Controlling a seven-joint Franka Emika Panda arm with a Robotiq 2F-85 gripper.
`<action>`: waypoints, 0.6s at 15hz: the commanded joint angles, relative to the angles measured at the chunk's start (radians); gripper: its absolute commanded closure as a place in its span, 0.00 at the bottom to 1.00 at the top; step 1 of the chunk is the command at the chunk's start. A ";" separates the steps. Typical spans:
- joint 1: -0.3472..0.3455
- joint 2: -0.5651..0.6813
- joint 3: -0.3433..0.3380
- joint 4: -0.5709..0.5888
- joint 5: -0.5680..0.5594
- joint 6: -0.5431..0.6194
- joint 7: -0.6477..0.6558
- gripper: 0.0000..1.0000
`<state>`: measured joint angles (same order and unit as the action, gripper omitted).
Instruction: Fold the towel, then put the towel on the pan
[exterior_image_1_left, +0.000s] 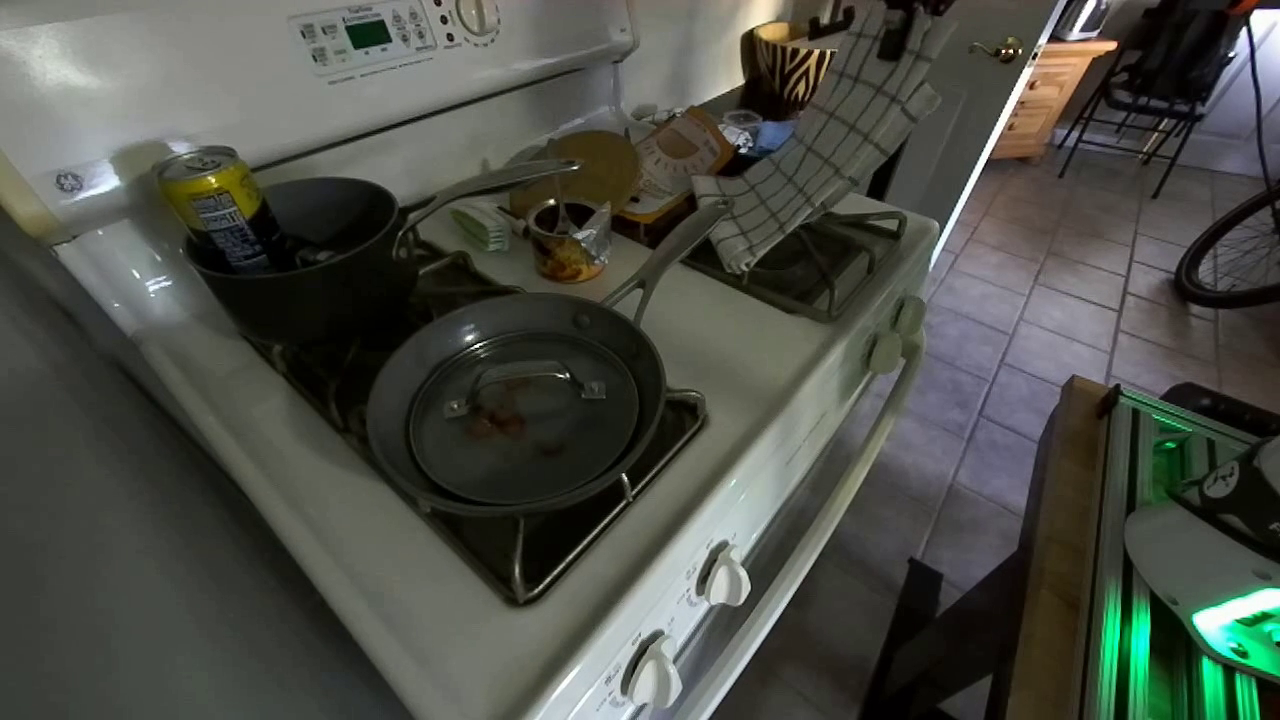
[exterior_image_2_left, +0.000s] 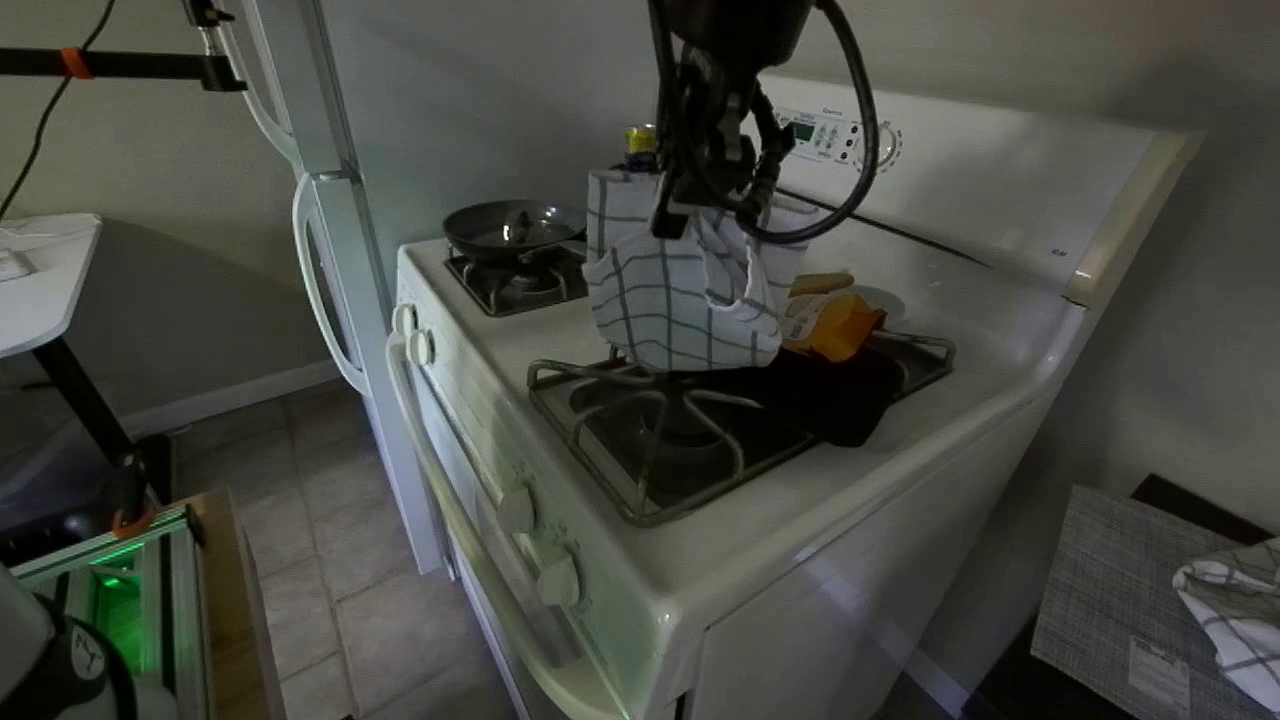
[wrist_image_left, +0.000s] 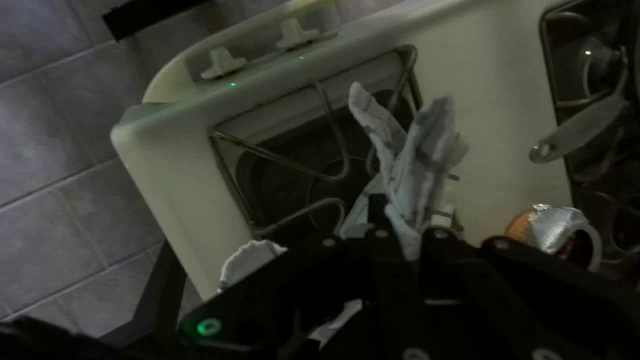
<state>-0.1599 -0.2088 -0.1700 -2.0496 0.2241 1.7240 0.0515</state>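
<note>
Clutched in the gripper (wrist_image_left: 406, 222), the towel (exterior_image_2_left: 665, 305), white with a thin dark grid, hung creased and drooping beneath it.

In an exterior view, top edge crops the gripper (exterior_image_1_left: 893, 38) and the upper end of the towel (exterior_image_1_left: 835, 135). Panel (exterior_image_1_left: 340, 55) lettering too small for me to read. In an exterior view, towel hides most of the handle of the pan (exterior_image_2_left: 470, 238); another checked cloth (exterior_image_2_left: 1235, 610) runs off the right edge. Wrist view dim, blurred: the gripper's dark linkages cover much of the towel. Right edge there cuts off the pan, I think; too murky to be sure.
</note>
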 joint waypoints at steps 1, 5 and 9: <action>-0.019 -0.033 -0.001 -0.027 -0.135 -0.076 -0.016 0.98; -0.020 -0.044 0.015 -0.082 -0.237 -0.011 0.033 0.98; 0.004 -0.029 0.055 -0.195 -0.209 0.301 0.157 0.98</action>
<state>-0.1736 -0.2225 -0.1464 -2.1508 0.0094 1.8441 0.1159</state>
